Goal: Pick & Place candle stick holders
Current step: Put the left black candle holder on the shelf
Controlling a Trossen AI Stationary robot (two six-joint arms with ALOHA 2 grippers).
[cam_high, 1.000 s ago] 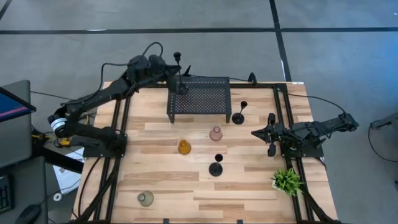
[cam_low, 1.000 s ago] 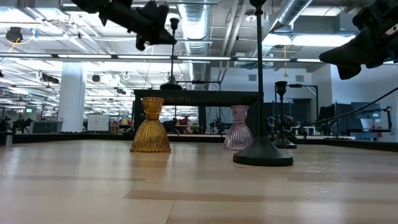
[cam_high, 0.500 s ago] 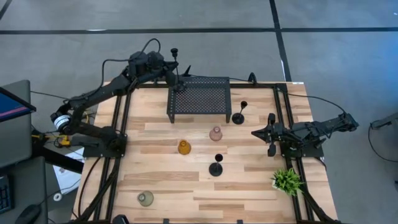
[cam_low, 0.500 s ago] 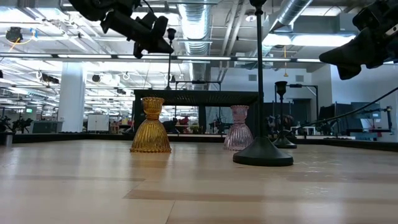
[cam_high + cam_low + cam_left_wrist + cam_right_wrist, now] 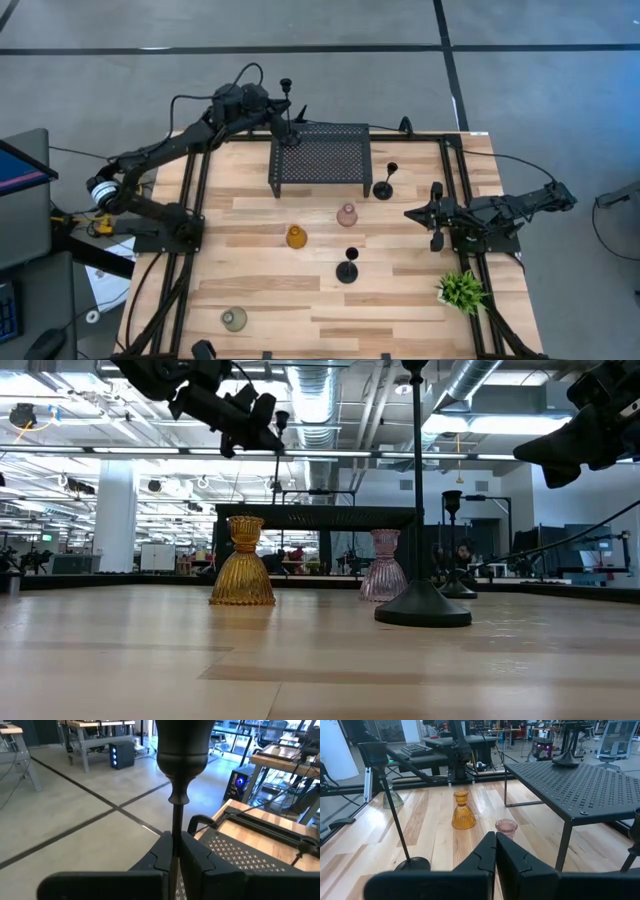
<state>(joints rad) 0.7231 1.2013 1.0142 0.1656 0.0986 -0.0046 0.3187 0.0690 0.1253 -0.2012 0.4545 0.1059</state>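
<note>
Six holders are on my screens, and I see the grey-green holder (image 5: 234,319) sitting near the front left corner. My left gripper (image 5: 281,116) is up at the rear edge over the rack's left end, fingers (image 5: 192,855) closed on the thin stem of a black holder (image 5: 290,112), whose base rests on the black rack (image 5: 320,158) at its rear left corner. The rack stands against the rear edge, about mid-width. In front of it, toward the worktop's middle, the amber holder (image 5: 296,236) stands upright, with the pink holder (image 5: 347,214) just to its right and slightly farther back. Another black holder (image 5: 347,268) stands in front of the pink one, and the third black holder (image 5: 384,186) is just beside the rack's right front leg. My right gripper (image 5: 409,214) waits near the right edge with its fingers pressed together on nothing, and a potted plant (image 5: 461,290) sits by the right edge in front of it.
</note>
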